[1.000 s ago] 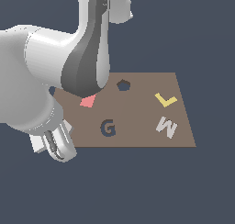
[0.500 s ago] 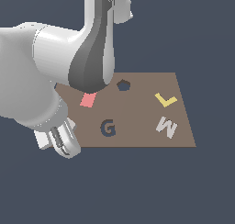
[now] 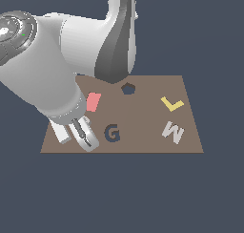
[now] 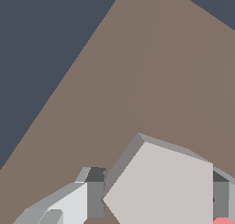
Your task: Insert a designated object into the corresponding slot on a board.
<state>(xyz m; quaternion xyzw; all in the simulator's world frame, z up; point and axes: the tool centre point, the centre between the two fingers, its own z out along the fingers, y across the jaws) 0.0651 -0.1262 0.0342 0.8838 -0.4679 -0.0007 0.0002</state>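
Observation:
The light-grey pentagon block (image 4: 160, 186) sits between my two fingers (image 4: 95, 198) in the wrist view, touching both of them, just over the brown board (image 4: 174, 71). My gripper (image 3: 76, 134) is shut on it over the board's (image 3: 143, 143) near corner on the exterior view's left. There the hand hides only part of the block. The dark pentagon slot (image 3: 127, 88) lies near the board's far edge, just under the arm's dark link and well away from my gripper.
A pink rectangle (image 3: 93, 102) lies on the board close behind my hand and also shows in the wrist view (image 4: 223, 221). A dark G-shaped cut-out (image 3: 112, 132), a yellow L (image 3: 172, 104) and a grey W (image 3: 172, 132) are also on the board.
My hand has shifted toward the exterior view's right along the board's near edge and a little further onto the board. The pink rectangle shows more fully.

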